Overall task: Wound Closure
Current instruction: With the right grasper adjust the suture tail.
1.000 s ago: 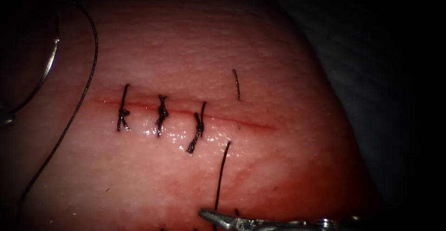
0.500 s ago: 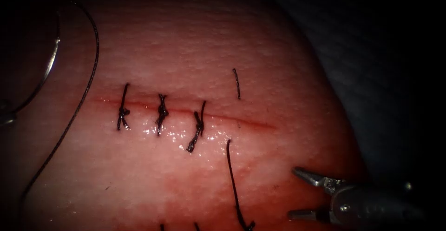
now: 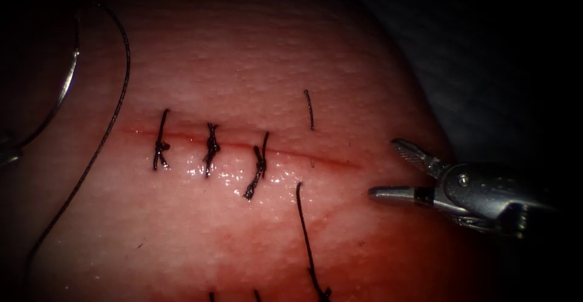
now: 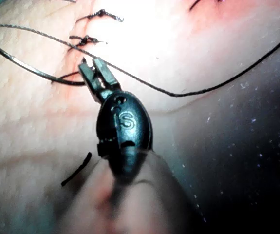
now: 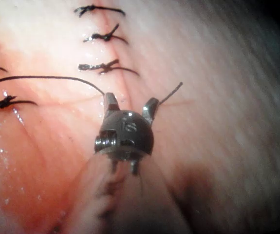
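Tissue (image 3: pixel 255 229) carries three tied stitches; the right end effector (image 3: pixel 388 171) has risen beside the cut's right end, jaws apart, empty. Left end effector (image 4: pixel 93 68), clamped, holds the needle (image 3: pixel 64 89) at far left.

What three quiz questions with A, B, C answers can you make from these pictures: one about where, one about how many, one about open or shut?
1. Where is the right end effector?
A. Left of the cut
B. Just past the cut's right end
C. Over the middle stitch

2. How many knotted stitches cross the cut?
A. Two
B. Five
C. Three

3. How are the right end effector's jaws?
A. Open, holding nothing
B. Shut on thread
C. Shut on a stitch

Answers: 1 B, its tips sit beside the cut's right end. 2 C, three dark knots lie in a row. 3 A, the jaws are spread with nothing between them.

The left end effector holds the needle near one end, left of the cut, out of the tissue.
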You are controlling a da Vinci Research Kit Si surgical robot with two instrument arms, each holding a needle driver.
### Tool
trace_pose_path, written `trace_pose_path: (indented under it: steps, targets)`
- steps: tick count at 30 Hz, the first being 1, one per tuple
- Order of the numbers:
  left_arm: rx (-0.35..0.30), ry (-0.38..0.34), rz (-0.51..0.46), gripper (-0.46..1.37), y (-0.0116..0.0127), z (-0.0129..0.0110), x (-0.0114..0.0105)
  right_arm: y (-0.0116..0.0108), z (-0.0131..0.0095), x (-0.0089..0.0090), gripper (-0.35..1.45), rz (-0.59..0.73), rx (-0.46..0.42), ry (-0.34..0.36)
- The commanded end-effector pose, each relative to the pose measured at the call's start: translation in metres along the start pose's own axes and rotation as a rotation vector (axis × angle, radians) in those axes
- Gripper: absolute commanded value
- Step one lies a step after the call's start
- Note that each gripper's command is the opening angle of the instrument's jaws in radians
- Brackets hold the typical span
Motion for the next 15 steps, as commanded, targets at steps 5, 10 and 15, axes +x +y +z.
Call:
trace_pose_path:
  steps: [5,10,15]
  targets:
    - [-0.008,-0.002,0.001,-0.35,0.0,0.0,0.0,0.0018,0.0033,0.0007,0.76,0.191,-0.022,0.003]
    - [-0.01,-0.001,0.001,-0.35,0.0,-0.0001,0.0,0.0028,0.0057,0.0009,0.83,0.377,-0.042,0.055]
    - [-0.011,-0.001,0.001,-0.35,-0.0001,-0.0001,0.0,0.0034,0.0085,0.0009,0.85,0.464,-0.03,0.085]
